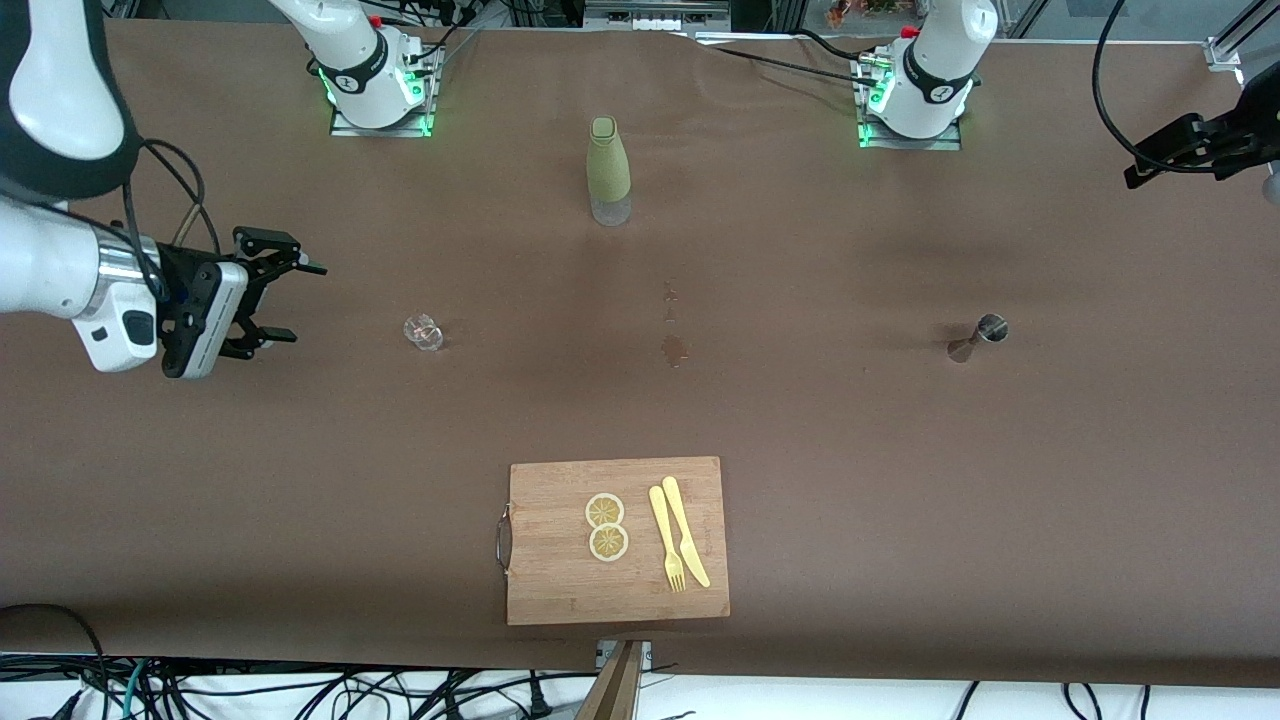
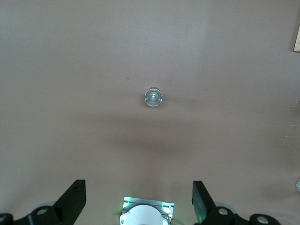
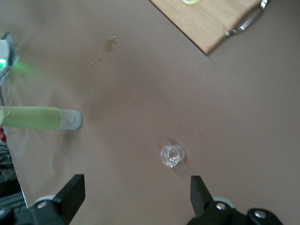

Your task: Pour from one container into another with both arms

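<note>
Upright and apart, the small glass (image 1: pixel 423 332) and metal jigger (image 1: pixel 978 338) stand unheld, a damp spot (image 1: pixel 674 351) between them, while my right gripper (image 1: pixel 268 297) hovers spread nearby and my left gripper (image 2: pixel 139 199) hangs spread above the jigger.

Even overhead light, soft shadows, sharp.

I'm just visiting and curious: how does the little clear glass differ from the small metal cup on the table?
The glass is see-through; the metal cup is shiny steel. The glass stands toward the right arm's end, close to the right gripper with its open fingers; the metal cup stands toward the left arm's end, under the left gripper, also open. Both are small, upright and untouched.
</note>
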